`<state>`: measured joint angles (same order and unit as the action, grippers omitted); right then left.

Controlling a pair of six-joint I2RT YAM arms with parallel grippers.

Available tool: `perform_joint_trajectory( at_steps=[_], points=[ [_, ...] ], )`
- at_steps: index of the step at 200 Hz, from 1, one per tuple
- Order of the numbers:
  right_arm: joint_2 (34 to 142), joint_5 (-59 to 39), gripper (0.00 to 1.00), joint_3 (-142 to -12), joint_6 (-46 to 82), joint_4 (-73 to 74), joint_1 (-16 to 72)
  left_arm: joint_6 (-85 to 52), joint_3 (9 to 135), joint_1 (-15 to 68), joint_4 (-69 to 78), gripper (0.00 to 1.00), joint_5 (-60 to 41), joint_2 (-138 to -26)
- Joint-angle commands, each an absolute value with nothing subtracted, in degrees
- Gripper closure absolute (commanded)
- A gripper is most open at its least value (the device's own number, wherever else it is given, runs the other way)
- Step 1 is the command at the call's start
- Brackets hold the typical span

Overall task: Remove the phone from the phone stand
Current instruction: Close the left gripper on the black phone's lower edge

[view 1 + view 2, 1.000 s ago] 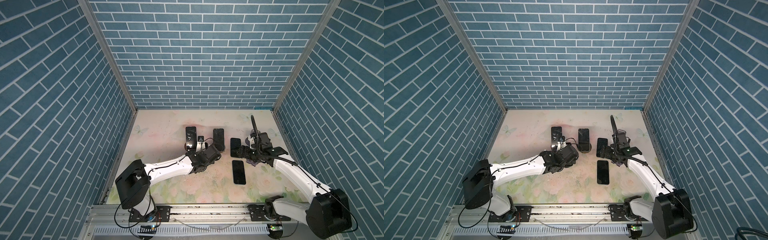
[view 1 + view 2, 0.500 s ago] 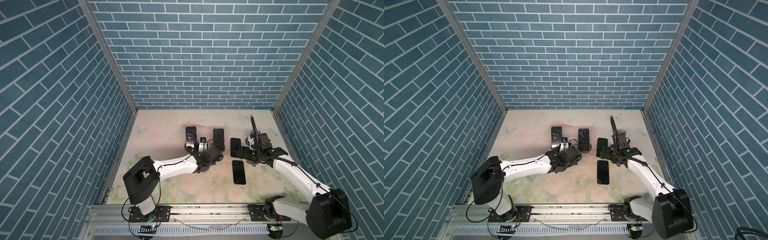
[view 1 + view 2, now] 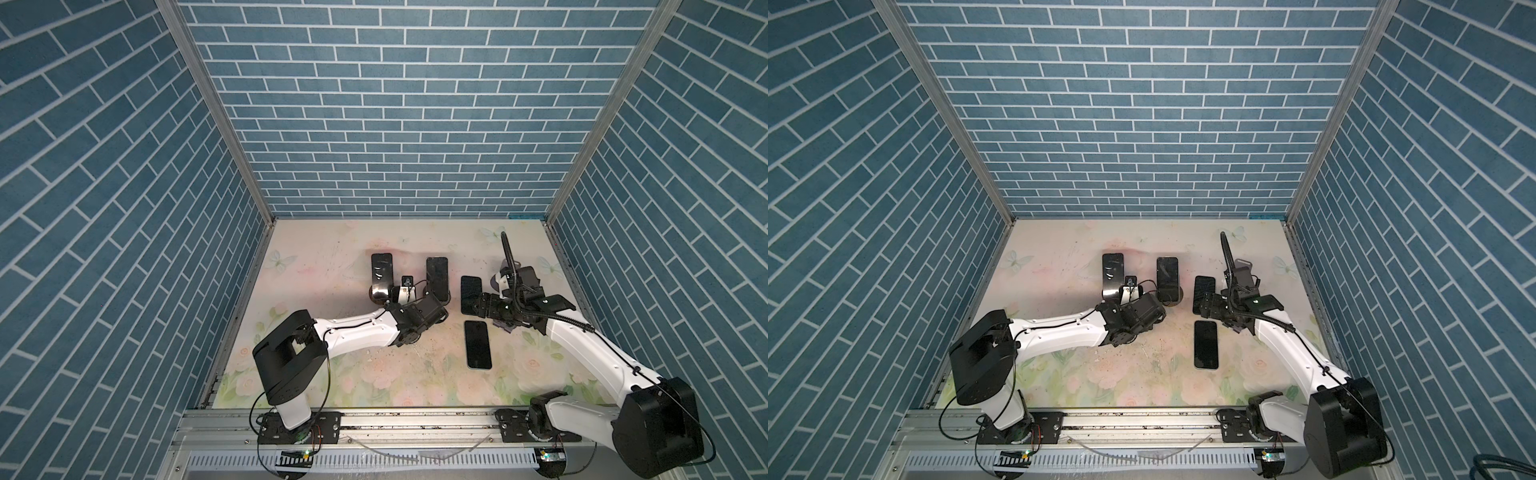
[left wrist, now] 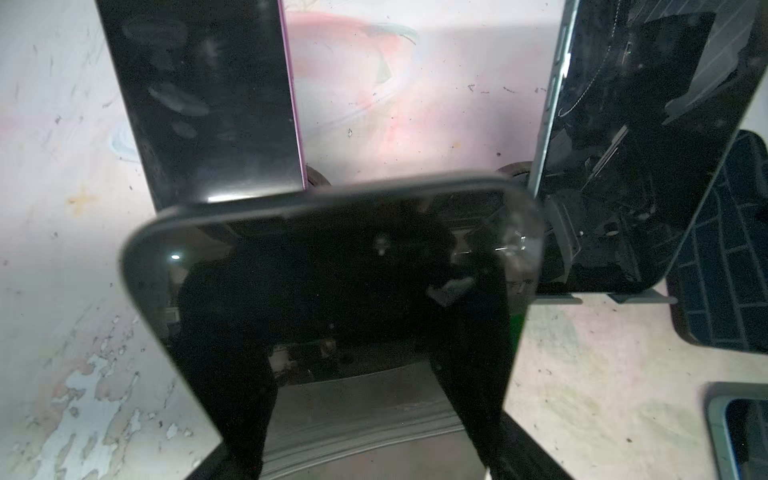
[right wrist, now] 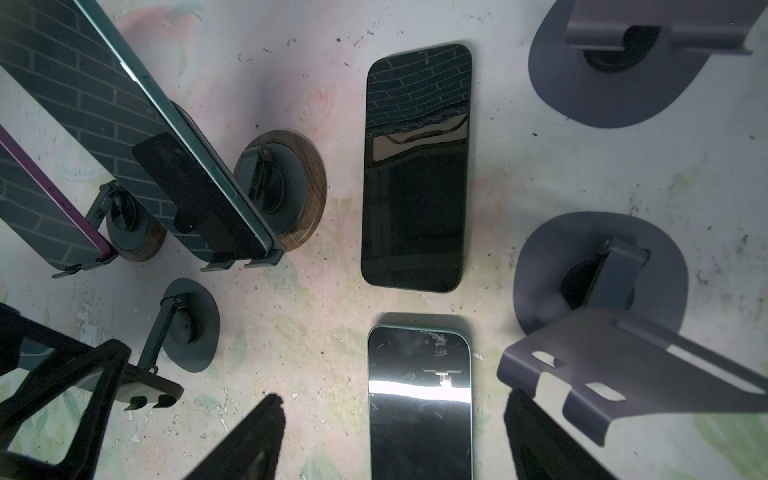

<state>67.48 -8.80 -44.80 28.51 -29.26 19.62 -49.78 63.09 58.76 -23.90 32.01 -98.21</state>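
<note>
Jaws of the left gripper have only begun to close and now straddle the side edges of the phone. Between the jaws, the phone still rests in the phone stand. Judgement: grasp not yet made, lift-out remains.

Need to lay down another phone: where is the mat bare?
Bare: the mat's front strip along the rail, and its back strip under the brick wall. Crowded: the middle, with propped phones on stands and two flat phones.
</note>
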Motion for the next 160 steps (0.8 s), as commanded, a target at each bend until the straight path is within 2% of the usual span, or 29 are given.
perform_joint_trajectory(
  at_steps=[1,67,133,160],
  points=[
    [66.5,-8.6,0.16,-43.6,27.4,-29.5,19.9,-49.6,63.0,59.1,-24.0,0.26,33.5,-97.7],
    [66.7,-8.9,0.16,-43.6,27.7,-29.5,19.9,-46.3,60.1,59.1,-19.8,0.41,32.9,-93.4],
    [67.2,-9.1,0.16,-43.6,28.3,-28.9,19.8,-42.8,56.3,59.1,-16.8,0.42,34.7,-84.9],
    [67.6,-9.4,0.16,-43.8,28.8,-28.4,20.0,-42.5,54.6,59.1,-19.1,0.42,39.2,-81.2]
  ],
)
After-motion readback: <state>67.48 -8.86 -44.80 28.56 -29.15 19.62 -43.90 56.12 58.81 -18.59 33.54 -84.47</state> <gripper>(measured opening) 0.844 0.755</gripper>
